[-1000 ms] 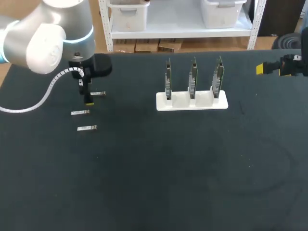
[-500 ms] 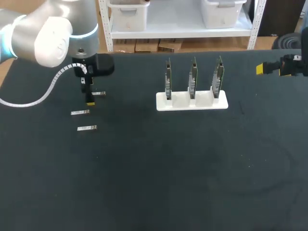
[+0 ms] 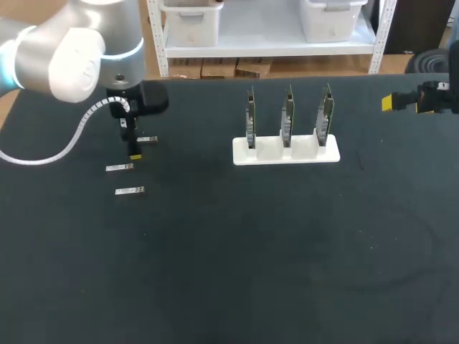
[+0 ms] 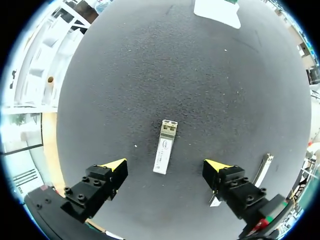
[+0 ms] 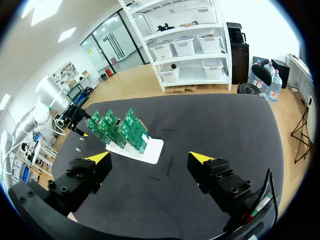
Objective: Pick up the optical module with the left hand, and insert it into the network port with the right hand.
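Note:
Three small silver optical modules lie at the table's left: one (image 3: pixel 147 140) farthest back, one (image 3: pixel 120 168) in the middle and one (image 3: pixel 130 190) nearest the front. My left gripper (image 3: pixel 133 149) hangs open just above the far one. In the left wrist view that module (image 4: pixel 165 146) lies flat between and just ahead of the open fingers, untouched, and a second module (image 4: pixel 263 170) lies outside one finger. A white stand (image 3: pixel 285 152) holds three upright green port boards (image 3: pixel 287 115). My right gripper (image 3: pixel 399 102) is open at the far right, holding nothing, with the stand (image 5: pixel 150 150) far ahead of it (image 5: pixel 149 158).
The black table (image 3: pixel 237 251) is bare across its middle and front. The white stand sits mid-table, well right of the modules. My left arm's white cable (image 3: pixel 72 140) loops over the table's left edge.
My left arm's wrist has stayed nearly in place over the far module. The right arm and the modules have not moved.

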Controlling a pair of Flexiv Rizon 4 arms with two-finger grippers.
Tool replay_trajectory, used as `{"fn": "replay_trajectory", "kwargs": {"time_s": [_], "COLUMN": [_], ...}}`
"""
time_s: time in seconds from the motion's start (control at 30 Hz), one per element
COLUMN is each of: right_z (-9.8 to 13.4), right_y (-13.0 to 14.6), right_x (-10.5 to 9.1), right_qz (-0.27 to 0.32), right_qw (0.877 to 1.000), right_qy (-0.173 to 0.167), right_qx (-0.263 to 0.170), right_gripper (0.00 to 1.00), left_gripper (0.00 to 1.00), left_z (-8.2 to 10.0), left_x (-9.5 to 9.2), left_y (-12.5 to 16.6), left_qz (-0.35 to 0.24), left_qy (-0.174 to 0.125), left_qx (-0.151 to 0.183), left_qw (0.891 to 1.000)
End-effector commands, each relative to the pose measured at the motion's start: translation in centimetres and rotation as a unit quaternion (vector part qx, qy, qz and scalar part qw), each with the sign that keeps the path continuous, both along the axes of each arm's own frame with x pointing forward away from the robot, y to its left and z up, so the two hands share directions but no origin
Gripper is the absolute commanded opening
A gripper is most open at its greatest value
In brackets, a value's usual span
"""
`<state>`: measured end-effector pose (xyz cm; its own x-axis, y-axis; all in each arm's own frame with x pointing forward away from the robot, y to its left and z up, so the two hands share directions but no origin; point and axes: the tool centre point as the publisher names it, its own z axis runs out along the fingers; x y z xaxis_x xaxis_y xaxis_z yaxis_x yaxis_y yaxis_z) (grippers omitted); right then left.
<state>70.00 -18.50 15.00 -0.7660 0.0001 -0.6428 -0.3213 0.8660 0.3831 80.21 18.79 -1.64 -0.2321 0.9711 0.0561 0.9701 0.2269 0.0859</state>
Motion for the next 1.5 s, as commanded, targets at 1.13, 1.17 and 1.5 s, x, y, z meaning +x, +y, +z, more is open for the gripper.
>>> {"fn": "replay_trajectory", "kwargs": {"time_s": [1.13,1.17,1.5], "right_z": [0.0,0.0,0.0], "right_y": [0.0,0.0,0.0], "right_x": [0.0,0.0,0.0], "right_qz": [0.0,0.0,0.0], "right_qw": [1.0,1.0,1.0], "right_qy": [0.0,0.0,0.0], "right_qx": [0.0,0.0,0.0], "right_gripper": [1.0,1.0,1.0], "left_gripper": [0.0,0.0,0.0], "left_z": [-0.09,-0.11,-0.18], "left_x": [0.86,0.85,0.28], "left_y": [-0.45,-0.43,-0.36], "left_qz": [-0.012,-0.011,-0.005], "left_qy": [0.017,0.017,0.018], "left_qx": [-0.013,-0.013,-0.02], "left_qw": [1.0,1.0,1.0]}}
